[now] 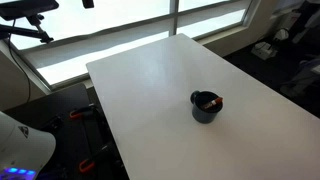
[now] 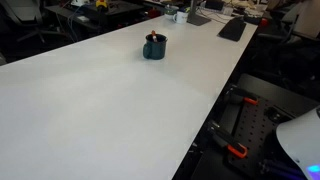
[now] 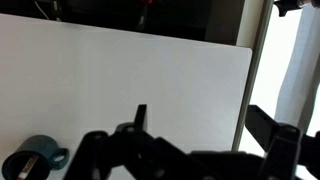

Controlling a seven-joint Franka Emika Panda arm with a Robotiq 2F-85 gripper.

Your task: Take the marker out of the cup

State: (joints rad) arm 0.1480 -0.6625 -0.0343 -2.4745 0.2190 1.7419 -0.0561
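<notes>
Gripper [image 3: 196, 128] wide open, empty, well apart from cup [image 3: 30, 160] [image 1: 207, 99]; approach pending: next, align over marker.

- A white table [image 1: 150, 90] is filling the middle of the room.
- Daylight is coming through wide windows [image 1: 120, 25] behind it.
- Dark floor [image 1: 65, 105] is showing beside it.
- Cluttered desks [image 2: 200, 15] are standing beyond.

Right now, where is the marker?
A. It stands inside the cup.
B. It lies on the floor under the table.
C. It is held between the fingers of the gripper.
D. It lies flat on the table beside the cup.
A: in an exterior view the red end of the marker shows inside the rim of the cup, which stands on the white table.
</notes>
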